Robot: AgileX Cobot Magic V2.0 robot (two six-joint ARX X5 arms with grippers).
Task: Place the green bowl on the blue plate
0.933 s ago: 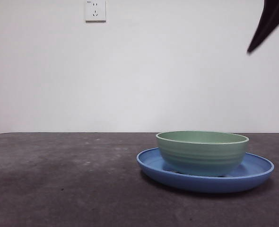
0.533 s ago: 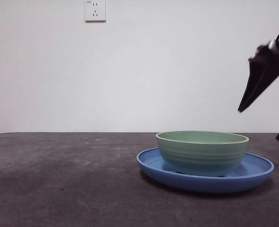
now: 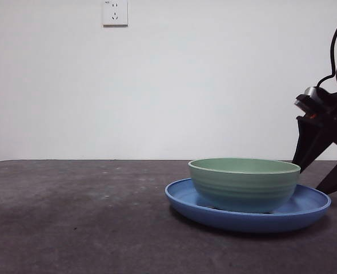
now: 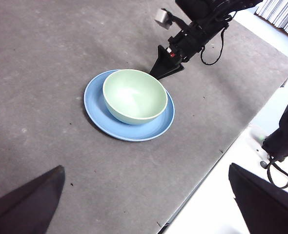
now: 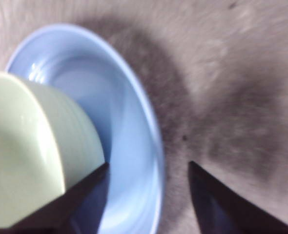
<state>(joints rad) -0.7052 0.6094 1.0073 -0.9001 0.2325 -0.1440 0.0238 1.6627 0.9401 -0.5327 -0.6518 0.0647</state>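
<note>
The green bowl [image 3: 244, 184] sits upright inside the blue plate [image 3: 183, 200], resting on the plate's floor, and the pair stands at about four o'clock in the front view, on the dark grey table [image 3: 77, 217]. The bowl is pale mint, with faint horizontal ridges running round its outside and a lighter rim; from above, in the left wrist view, its inside [image 4: 134, 95] is smooth and empty, with a soft glare. The plate [image 4: 97, 109] is glossy medium blue, wide and shallow, its sloped rim showing all round the bowl, with more of it on one side, so the bowl sits a little off centre.

The right gripper [image 3: 324, 169] is down low at three o'clock of the plate in the front view, just beside its rim, jaws spread apart. Its own camera shows one jaw over the plate's floor next to the bowl's wall [image 5: 61, 141] and the other over bare table outside the rim [image 5: 154, 131]; whether either touches is unclear, as that picture is blurred.

The left gripper [image 4: 149, 200] hangs high, well away from the dishes, jaws wide apart and holding nothing.

A white wall socket [image 3: 115, 12] sits at eleven o'clock on the back wall. The table's edge [image 4: 217, 156] runs well clear of the plate.
</note>
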